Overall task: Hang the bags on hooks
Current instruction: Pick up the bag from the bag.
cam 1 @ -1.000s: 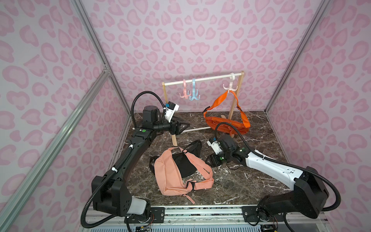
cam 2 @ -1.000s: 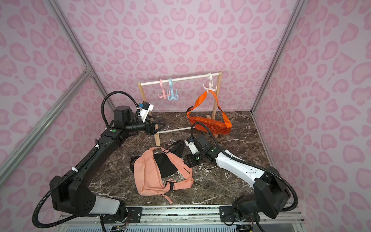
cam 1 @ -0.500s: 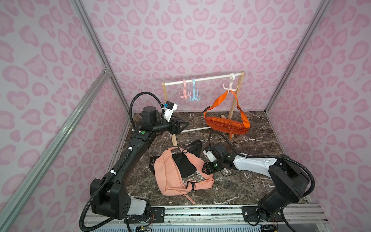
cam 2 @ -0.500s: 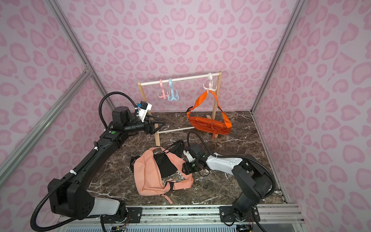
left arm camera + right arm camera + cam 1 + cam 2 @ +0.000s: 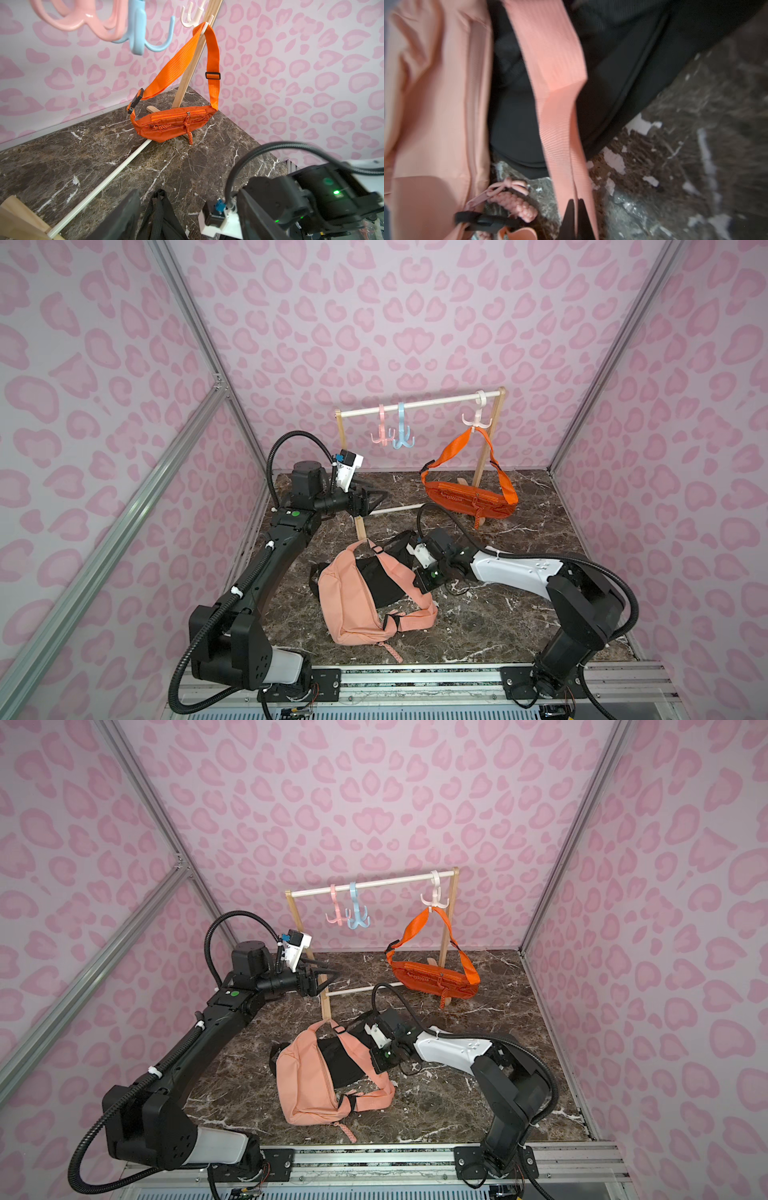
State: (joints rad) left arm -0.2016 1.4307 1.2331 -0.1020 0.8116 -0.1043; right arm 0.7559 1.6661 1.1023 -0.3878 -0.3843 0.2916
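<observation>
Down on the dark marble tabletop [image 5: 519, 614], inside pink patterned walls [image 5: 374, 323], the peach bag [image 5: 349, 605] is lying flat before the wooden rack [image 5: 415, 405]. The right gripper [image 5: 576, 203] is pinching its strap [image 5: 560, 124]; the left gripper [image 5: 379, 500] is hovering open-jawed beside the rack's post.

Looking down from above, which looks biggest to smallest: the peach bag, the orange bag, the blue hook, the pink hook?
1. Peach bag, which also lies nearest the camera.
2. Orange bag.
3. Blue hook and pink hook: alike, so unranked.
</observation>
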